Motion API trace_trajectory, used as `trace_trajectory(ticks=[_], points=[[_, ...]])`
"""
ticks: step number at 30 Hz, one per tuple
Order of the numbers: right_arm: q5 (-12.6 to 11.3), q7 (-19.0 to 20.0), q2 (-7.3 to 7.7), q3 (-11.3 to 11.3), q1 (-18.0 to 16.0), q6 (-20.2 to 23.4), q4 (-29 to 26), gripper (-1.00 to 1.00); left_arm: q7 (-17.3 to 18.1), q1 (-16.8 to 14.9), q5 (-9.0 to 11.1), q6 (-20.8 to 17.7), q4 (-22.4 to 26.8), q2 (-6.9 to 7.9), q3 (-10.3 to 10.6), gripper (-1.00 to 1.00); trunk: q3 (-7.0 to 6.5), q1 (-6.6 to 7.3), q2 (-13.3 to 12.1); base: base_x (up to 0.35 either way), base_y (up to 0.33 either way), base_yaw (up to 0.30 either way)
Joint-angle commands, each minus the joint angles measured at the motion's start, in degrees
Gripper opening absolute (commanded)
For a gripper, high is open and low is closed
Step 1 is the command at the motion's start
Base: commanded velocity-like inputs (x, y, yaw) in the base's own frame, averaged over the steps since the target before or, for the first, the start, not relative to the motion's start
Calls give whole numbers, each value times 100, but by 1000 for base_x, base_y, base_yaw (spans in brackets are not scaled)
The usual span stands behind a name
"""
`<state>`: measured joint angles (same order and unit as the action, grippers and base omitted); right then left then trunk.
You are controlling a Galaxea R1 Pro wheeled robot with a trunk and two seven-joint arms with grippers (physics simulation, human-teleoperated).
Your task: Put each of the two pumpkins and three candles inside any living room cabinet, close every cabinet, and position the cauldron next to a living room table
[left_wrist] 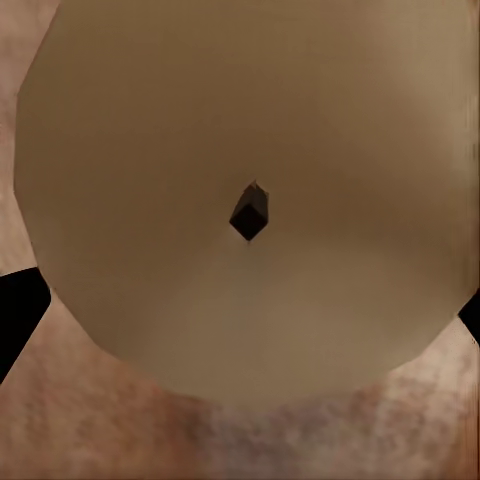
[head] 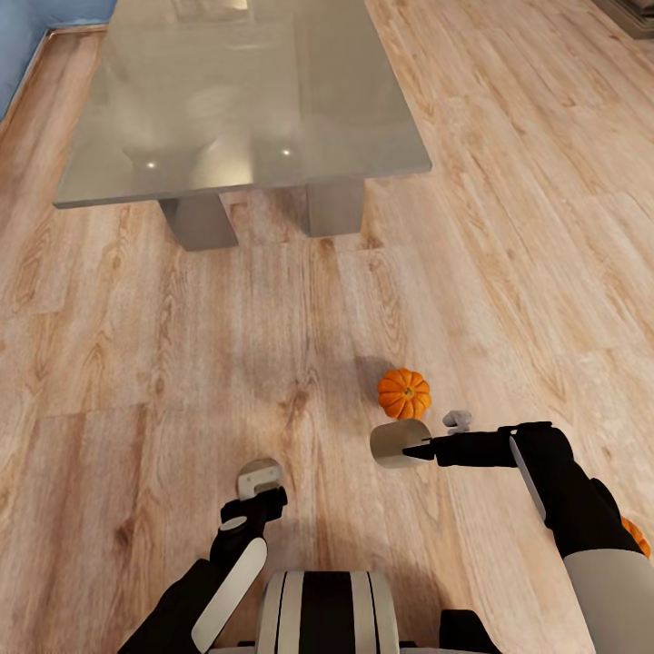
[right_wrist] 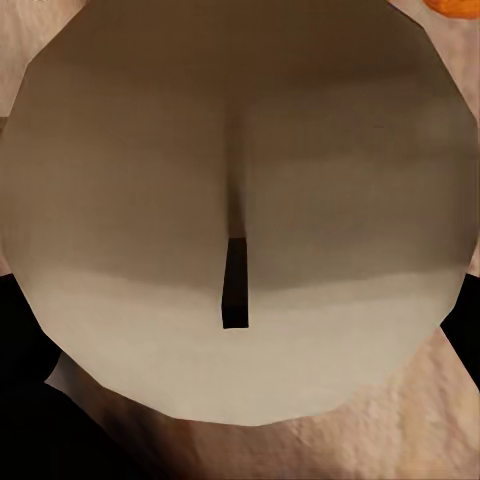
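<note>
Both grippers gripped a candle apiece: the left gripper (head: 257, 483), close to the robot's trunk, was closed round one candle (head: 257, 475); the right gripper (head: 420, 447) was clamped on a second candle (head: 398, 443); two pumpkins showed, one pumpkin (head: 404, 392) on the wooden floor (head: 136, 363) just beyond the right candle, another orange pumpkin (head: 639, 536) peeking out behind the right arm; one glass-topped table (head: 236, 100) stood well apart, farther off.

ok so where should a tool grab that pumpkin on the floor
Close across the pumpkin's round ribbed belly, coming straight down from above. It sits upright on bare floor with its stem on top, the right tool's candle close against its near side. Both tools appear full: the right tool and left tool each hold a candle.
</note>
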<state>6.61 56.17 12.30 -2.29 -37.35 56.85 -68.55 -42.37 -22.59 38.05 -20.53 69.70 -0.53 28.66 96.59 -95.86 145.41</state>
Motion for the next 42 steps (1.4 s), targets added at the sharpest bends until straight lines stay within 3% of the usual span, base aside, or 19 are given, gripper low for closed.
trace_trajectory(ticks=[1, 7, 8, 21, 29, 33, 42], points=[[-2, -1, 0, 0, 0, 1, 0, -100, 0, 0, 0, -1, 16, 0, 0, 100, 0, 0, 0, 0, 0, 0], [-2, -1, -7, 0, 2, 1, 7, -100, -18, 0, 0, -3, 105, 11, -1, 100, 22, -3, 1, 0, 0, 0], [-2, -1, -8, 0, 4, 1, 8, -100, -32, 0, -4, -3, 128, 7, -1, -100, 22, -3, 1, 0, 0, 0], [-2, -1, -9, 0, 8, 1, 9, -100, -160, 7, -9, -12, 595, 26, 25, -100, 22, -3, 1, 0, 0, 0], [-2, -1, -9, 0, 9, 1, 9, -100, -809, 9, 0, -26, 1043, 33, 64, -100, 22, -3, 1, 0, 0, 0], [-2, -1, -9, 0, 9, 1, 9, -100, -863, 9, 0, -84, 1344, 28, 69, -100, 22, -3, 1, 0, 0, 0], [-1, -1, -9, 1, 9, 1, 0, -100, -878, 9, -4, -100, 1444, 0, 89, -100, 22, -3, 1, 0, 0, 0]])
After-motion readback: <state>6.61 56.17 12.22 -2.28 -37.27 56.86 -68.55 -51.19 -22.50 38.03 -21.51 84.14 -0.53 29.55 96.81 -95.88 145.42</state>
